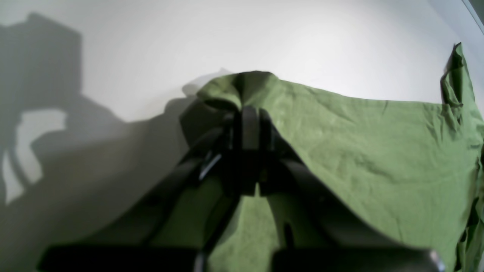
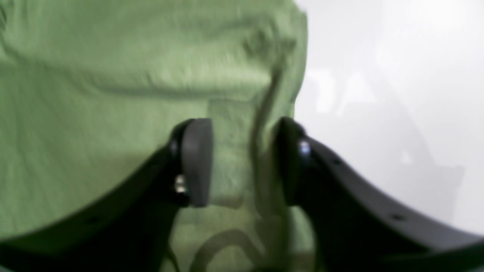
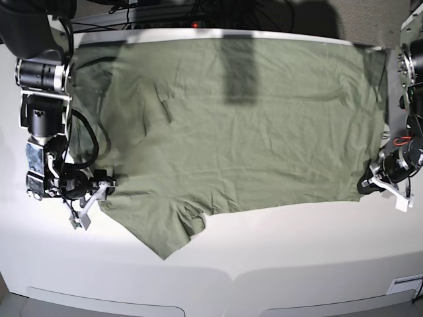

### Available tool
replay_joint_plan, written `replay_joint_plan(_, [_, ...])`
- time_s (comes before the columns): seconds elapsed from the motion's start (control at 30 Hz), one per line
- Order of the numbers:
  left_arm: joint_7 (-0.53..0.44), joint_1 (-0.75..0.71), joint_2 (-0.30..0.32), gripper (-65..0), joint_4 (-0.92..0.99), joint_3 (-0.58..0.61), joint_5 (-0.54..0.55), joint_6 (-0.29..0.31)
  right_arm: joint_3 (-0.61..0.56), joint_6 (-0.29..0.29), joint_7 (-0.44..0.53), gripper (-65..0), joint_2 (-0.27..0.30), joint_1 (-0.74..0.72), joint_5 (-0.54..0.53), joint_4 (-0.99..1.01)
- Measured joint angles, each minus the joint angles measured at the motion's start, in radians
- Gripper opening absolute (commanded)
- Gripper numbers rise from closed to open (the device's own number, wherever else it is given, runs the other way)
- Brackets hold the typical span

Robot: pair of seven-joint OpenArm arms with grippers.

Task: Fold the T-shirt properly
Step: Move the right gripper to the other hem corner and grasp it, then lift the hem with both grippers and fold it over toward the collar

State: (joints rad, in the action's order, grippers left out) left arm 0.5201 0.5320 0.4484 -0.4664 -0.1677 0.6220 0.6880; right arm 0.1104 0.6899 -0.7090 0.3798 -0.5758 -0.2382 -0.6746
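your left hand (image 1: 247,113) is clamped on the shirt (image 3: 244,125) edge. your right hand (image 2: 242,162) straddles a fold, fingers apart. the shirt lies on the bench (image 3: 297,251).

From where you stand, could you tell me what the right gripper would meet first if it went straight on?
The T-shirt: its edge already lies between the right gripper's fingers, though depth is unclear.

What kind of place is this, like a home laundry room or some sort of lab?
Most likely a robotics lab bench. A plain white table holds only the T-shirt, two robot arms flank it, and dark cables run along the far edge.
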Motion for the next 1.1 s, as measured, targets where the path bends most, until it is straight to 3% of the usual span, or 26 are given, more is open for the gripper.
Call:
replay_joint_plan(0.13, [0.000, 0.000, 0.000, -65.0, 0.000, 0.000, 0.000, 0.000, 0.000, 0.000, -0.002, -65.0, 0.009, 0.000, 0.000, 0.000])
replay_joint_plan(0.53, [0.013, 0.000, 0.000, -65.0, -0.012, 0.000, -0.001, 0.000, 0.000, 0.000, 0.002, -65.0, 0.025, 0.000, -0.001, 0.000])
replay_joint_plan(0.7, [0.121, -0.008, 0.000, -65.0, -0.124, 0.000, 0.007, 0.000, 0.000, 0.000, -0.098, -65.0, 0.056, 0.003, -0.146, -0.054])
replay_joint_plan(0.9, [0.309, -0.042, 0.000, -65.0, -0.323, 0.002, 0.139, 0.000, -0.001, 0.000, -0.193, -65.0, 0.083, 0.003, -0.229, -0.172])
replay_joint_plan(1.1, [0.347, -0.121, 0.003, -65.0, -0.449, 0.003, 0.181, 0.001, -0.001, 0.001, -0.262, -65.0, 0.117, 0.034, -0.318, -0.294])
